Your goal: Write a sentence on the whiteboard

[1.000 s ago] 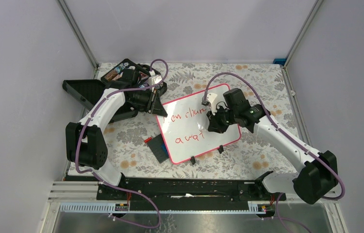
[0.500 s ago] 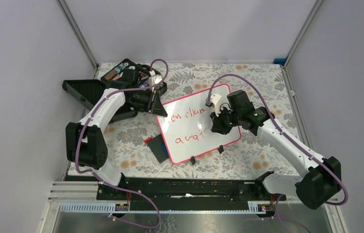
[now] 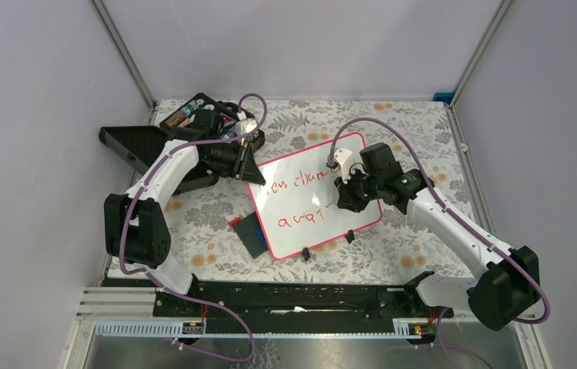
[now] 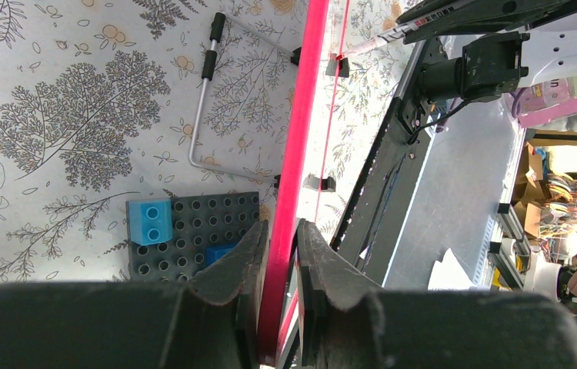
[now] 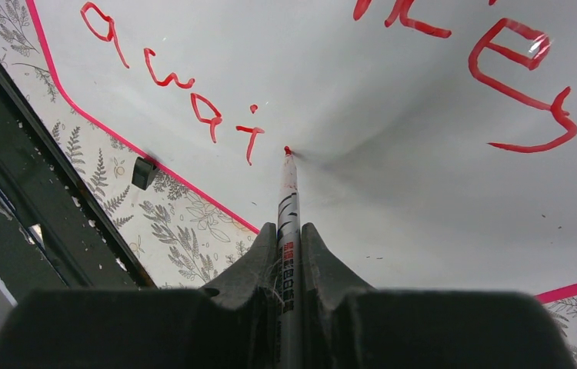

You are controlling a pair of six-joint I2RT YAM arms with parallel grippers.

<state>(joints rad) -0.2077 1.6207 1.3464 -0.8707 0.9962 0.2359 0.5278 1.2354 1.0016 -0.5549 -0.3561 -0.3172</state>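
The whiteboard (image 3: 295, 201), white with a pink-red frame, lies tilted on the patterned table. Its sentence (image 3: 295, 183) is in red, with a second line (image 3: 301, 218) below it. My left gripper (image 3: 248, 171) is shut on the board's far left edge. In the left wrist view the jaws (image 4: 279, 227) pinch the pink frame (image 4: 293, 154). My right gripper (image 3: 347, 197) is over the board's right half, shut on a silver marker (image 5: 286, 192). The marker's red tip touches the board (image 5: 393, 177) just right of the last stroke of the lower line (image 5: 193, 100).
A dark grey plate with blue blocks (image 3: 249, 232) lies against the board's near left edge. Two black clip feet (image 3: 304, 252) sit on the board's near edge. Black trays (image 3: 135, 146) and a box of items (image 3: 193, 114) stand at the back left. A black rail (image 3: 293, 296) runs along the near edge.
My right gripper with the marker has shifted a little to the right along the lower line. The left arm and the board have not moved.
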